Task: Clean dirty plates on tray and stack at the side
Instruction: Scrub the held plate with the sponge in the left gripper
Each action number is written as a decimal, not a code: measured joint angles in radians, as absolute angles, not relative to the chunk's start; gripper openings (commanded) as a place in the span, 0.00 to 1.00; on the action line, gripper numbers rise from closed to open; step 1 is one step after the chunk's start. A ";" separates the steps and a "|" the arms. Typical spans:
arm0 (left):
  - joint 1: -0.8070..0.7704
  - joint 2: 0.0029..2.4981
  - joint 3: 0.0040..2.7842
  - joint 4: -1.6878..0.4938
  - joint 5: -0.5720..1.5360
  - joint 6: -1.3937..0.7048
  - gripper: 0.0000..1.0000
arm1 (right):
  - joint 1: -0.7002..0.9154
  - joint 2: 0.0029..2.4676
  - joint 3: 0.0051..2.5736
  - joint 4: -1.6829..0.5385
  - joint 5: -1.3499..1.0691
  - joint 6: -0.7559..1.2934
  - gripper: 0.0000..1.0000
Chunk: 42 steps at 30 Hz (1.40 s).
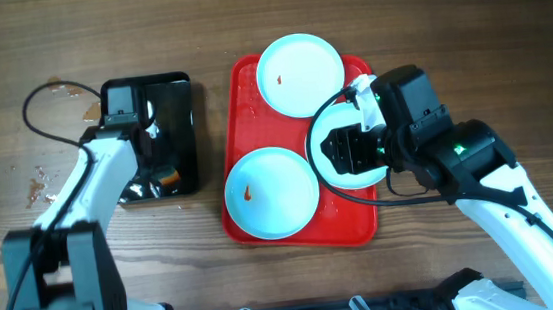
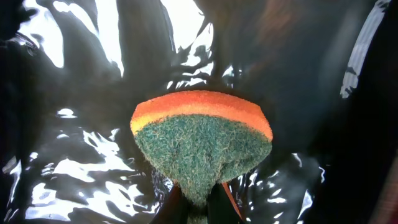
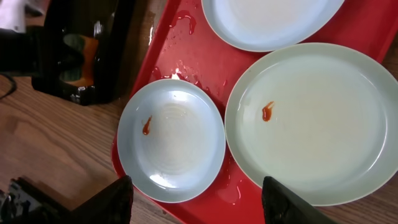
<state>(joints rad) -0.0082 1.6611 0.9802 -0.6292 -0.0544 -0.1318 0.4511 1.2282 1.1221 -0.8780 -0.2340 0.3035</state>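
Observation:
The red tray (image 1: 241, 88) holds three pale-blue plates. The far plate (image 1: 298, 75) and the near-left plate (image 1: 271, 192) each carry a small red stain. The right plate (image 1: 354, 180) is mostly hidden under my right gripper (image 1: 352, 153). In the right wrist view the gripper (image 3: 199, 199) is open and empty above the tray's near edge (image 3: 249, 193), between the near-left plate (image 3: 171, 140) and the stained right plate (image 3: 311, 121). My left gripper (image 2: 199, 208) is shut on an orange-and-green sponge (image 2: 202, 146) over the wet black tray (image 2: 74, 124).
The black tray (image 1: 176, 94) sits left of the red tray, with my left arm (image 1: 98, 181) across it. A cable (image 1: 41, 100) loops at the far left. Water drops (image 1: 36, 181) lie on the wooden table. Water pools on the red tray (image 3: 180, 25).

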 measured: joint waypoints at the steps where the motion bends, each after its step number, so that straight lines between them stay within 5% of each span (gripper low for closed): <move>1: -0.008 1.636 0.988 -0.629 -0.054 -0.132 0.04 | 0.451 1.228 1.122 -0.878 -0.234 0.307 0.67; 5: -0.008 1.625 0.954 -0.544 -0.054 -0.132 0.07 | 0.451 1.228 1.122 -0.878 -0.234 0.310 0.68; 9: -0.008 1.676 0.904 -0.500 -0.051 -0.127 0.51 | 0.451 1.228 1.122 -0.878 -0.234 0.310 0.67; 10: -0.008 1.677 0.903 -0.499 -0.052 -0.126 0.52 | 0.451 1.228 1.122 -0.878 -0.234 0.310 0.67; 12: -0.008 1.676 0.903 -0.500 -0.051 -0.125 0.47 | 0.451 1.228 1.122 -0.878 -0.234 0.310 0.67; 13: -0.008 1.675 0.903 -0.500 -0.051 -0.124 0.36 | 0.451 1.228 1.122 -0.878 -0.234 0.310 0.68; 16: -0.008 1.675 0.903 -0.498 -0.051 -0.124 0.30 | 0.451 1.228 1.122 -0.878 -0.234 0.310 0.67; 19: -0.008 1.688 0.903 -0.483 -0.051 -0.120 0.04 | 0.451 1.228 1.122 -0.878 -0.234 0.310 0.67; 24: -0.008 1.713 0.949 -0.591 -0.038 -0.117 0.04 | 0.451 1.228 1.122 -0.881 -0.234 0.310 0.66; 29: -0.034 1.536 1.104 -0.745 -0.009 -0.118 0.04 | 0.451 1.290 1.107 -0.905 -0.235 0.317 0.39; 39: -0.255 1.370 1.105 -0.873 0.130 -0.299 0.04 | 0.538 1.633 0.956 -0.744 -0.338 0.339 0.34; 42: -0.299 1.370 1.105 -0.915 0.157 -0.333 0.04 | 0.552 1.720 0.956 -0.701 -0.293 0.375 0.21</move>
<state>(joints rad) -0.2993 1.3705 1.1046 -0.9146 0.1574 -0.3332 0.5522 1.7195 0.9558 -0.7006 -0.2932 0.3748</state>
